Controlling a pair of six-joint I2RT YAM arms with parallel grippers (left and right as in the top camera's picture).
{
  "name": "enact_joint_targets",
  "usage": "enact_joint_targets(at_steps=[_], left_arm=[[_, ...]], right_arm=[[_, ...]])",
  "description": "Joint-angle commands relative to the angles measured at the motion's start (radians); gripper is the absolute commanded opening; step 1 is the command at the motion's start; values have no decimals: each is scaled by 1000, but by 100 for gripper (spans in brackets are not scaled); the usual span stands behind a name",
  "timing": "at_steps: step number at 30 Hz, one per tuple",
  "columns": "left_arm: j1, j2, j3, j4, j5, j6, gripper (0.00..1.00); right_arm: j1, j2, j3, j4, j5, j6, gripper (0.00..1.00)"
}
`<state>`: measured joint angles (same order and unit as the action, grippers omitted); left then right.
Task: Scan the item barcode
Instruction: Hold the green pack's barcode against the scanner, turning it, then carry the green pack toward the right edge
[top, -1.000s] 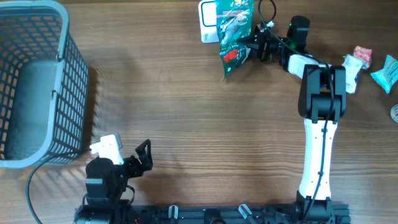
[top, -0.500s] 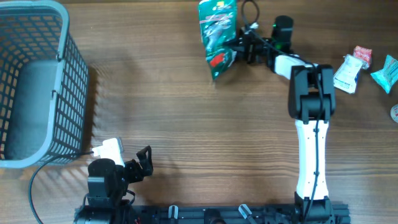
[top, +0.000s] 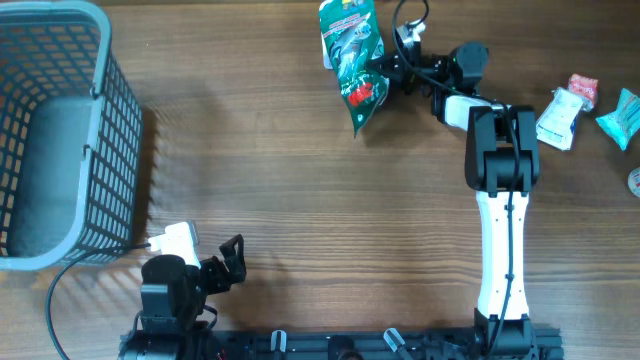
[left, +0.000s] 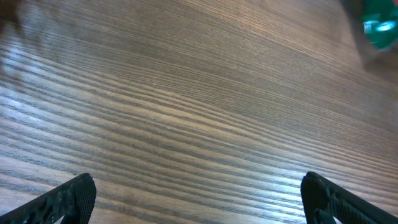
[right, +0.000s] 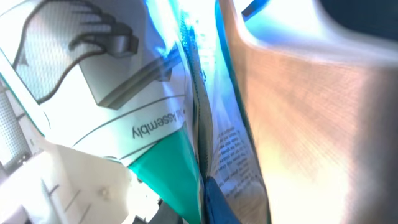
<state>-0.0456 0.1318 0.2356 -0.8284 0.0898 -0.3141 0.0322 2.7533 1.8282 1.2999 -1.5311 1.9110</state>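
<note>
Our right gripper (top: 388, 72) clamped the packet (top: 352, 45), lying to its left, long axis crosswise; our left gripper (top: 230, 260) gaped afar.

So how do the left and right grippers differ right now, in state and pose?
The left gripper is open and empty; the right gripper is shut on the green packet. The left gripper sits tucked back near the front edge of the table, while the right gripper is stretched out to the far edge. Both are black two-finger grippers.
</note>
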Motion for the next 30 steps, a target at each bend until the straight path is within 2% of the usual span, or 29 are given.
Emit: enact_joint_targets(at_steps=[1,15,19,21,23,25,26,28,29,30], left_arm=[[5,-7,-3,0,-10,-8,100],[5,-7,-3,0,-10,-8,100],[5,-7,-3,0,-10,-8,100],[5,-7,-3,0,-10,-8,100],[5,-7,-3,0,-10,-8,100],[5,-7,-3,0,-10,-8,100],[5,-7,-3,0,-10,-8,100],[5,-7,-3,0,-10,-8,100],[5,-7,-3,0,-10,-8,100],[5,-7,-3,0,-10,-8,100]], right_arm=[[56,-129,8,30,-80,161,5],[100,-683,8,73,-26,158,5],[166,-829,8,56,8,67,5],[216,-887,8,-4,32,-79,5],[263,-925,8,-155,73,-278,5],[306,-941,14,-385,170,-581,5],[316,-941,25,-549,227,-719,5],[317,-941,27,-933,438,-1120,5],[317,-941,27,-1140,642,-1320,5],[317,-941,27,-1300,876,-1450,5]])
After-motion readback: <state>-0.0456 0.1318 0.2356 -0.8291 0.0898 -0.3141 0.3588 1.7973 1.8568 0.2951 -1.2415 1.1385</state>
